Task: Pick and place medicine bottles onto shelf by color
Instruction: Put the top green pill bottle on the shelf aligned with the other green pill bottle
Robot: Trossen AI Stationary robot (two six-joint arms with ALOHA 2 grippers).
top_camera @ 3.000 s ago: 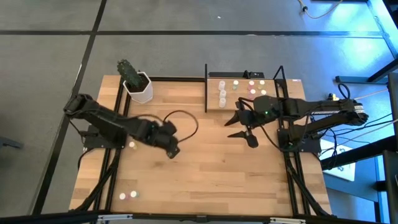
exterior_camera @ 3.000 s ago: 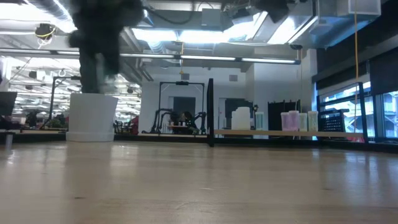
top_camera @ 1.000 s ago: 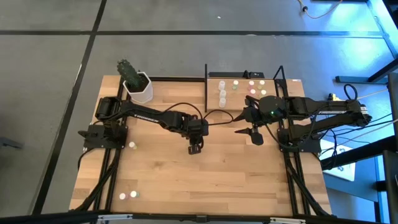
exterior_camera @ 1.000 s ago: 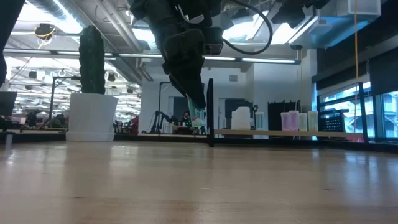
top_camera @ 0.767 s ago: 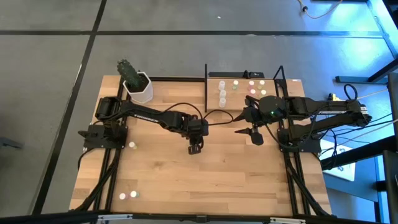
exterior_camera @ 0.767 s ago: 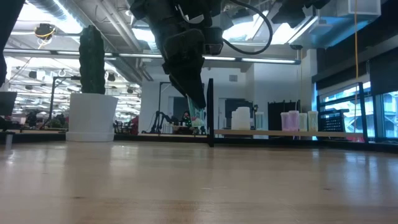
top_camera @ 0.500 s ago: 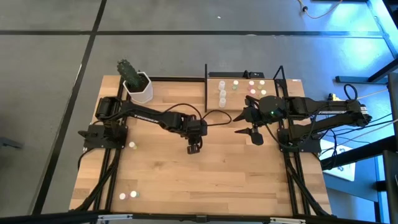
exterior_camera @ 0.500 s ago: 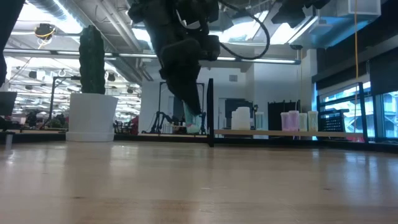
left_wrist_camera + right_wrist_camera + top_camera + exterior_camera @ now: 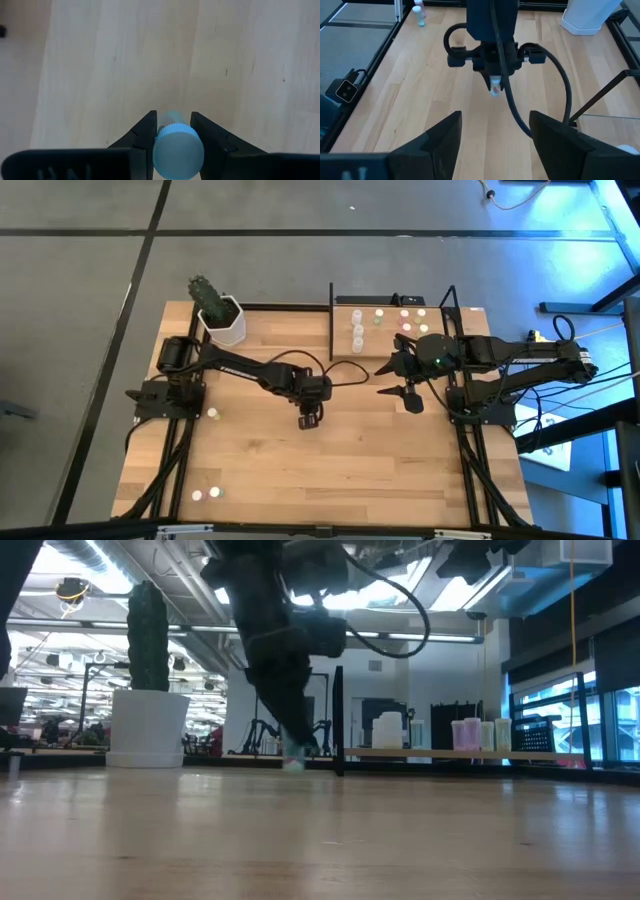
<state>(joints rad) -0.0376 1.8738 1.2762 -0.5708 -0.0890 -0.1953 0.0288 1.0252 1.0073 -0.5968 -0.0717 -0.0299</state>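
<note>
The left gripper (image 9: 308, 420) hangs over the middle of the table (image 9: 350, 470), its fingers (image 9: 145, 135) pinching a bottle (image 9: 177, 149) by the body, cap facing the wrist camera. In the low view the held bottle sits at the fingertips just above the wood, short of the shelf (image 9: 470, 753).

Change over the last second: the left gripper has slid a little away from the shelf and, in the low view, dropped lower and toward the plant pot (image 9: 150, 728). The grip is unchanged. Judgement: the carry is not converging on the shelf; the arm appears to be setting the bottle down on the table, so the place step is still open.

The right gripper (image 9: 400, 385) waits just in front of the shelf (image 9: 470, 315), fingers (image 9: 440, 145) spread wide and empty, unchanged.

On the shelf board several bottles (image 9: 357, 330) already stand, white caps nearest the left upright, green and pink farther along. Loose bottles remain on the table: one (image 9: 213, 414) near the left arm's base, two (image 9: 205, 493) at the near left corner
</note>
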